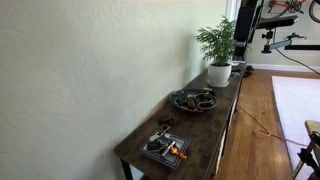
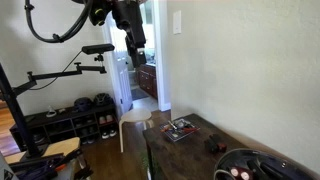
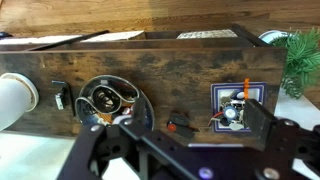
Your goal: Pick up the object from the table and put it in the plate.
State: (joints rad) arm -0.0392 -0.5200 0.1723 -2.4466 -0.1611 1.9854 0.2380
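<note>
One hand (image 2: 134,44): high above the table (image 3: 160,65), fingers spread wide in the wrist view, gripping nothing.
Small object (image 3: 180,127): dark with a red part, too small to name; lying on bare table between plate and tray, touching neither; judged to be the thing to pick up.
Plate (image 3: 88,88): round, dark, already holding a few items; near the object, to its left in the wrist view.
Tray (image 3: 216,100): square, light, with orange pieces; on the object's opposite side.
Key relation: object almost straight below the hand, low and central in the wrist view, framed by the two fingers; mostly a descent needed, little sideways travel.
Long axis: seemingly along the table's length, though too small to be sure; perhaps a wrist turn so as to close across the narrow side.
Other small item (image 3: 62,97): beyond the plate, farther off-centre.
</note>
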